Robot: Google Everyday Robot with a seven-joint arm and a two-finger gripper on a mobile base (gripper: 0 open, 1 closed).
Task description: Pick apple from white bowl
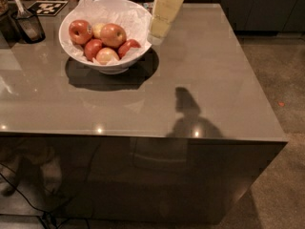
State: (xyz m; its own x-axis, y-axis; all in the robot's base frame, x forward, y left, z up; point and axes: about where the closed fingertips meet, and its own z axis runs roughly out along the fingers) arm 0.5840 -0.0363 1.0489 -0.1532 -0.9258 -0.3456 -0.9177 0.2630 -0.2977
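Just beside the white bowl (110,66) rim hangs the tool (157,33).

One high view down across the table (214,80), pincer (156,36) at top beside white bowl (110,68).

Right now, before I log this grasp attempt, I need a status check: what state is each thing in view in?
pincer: raised, hovering at the right rim of the white bowl, clear of the apples.
white bowl: upright on the table, lined with crinkled paper, about six apples inside.
apple: resting on top of the pile, not grasped.
dark cup: upright, with a utensil standing in it.
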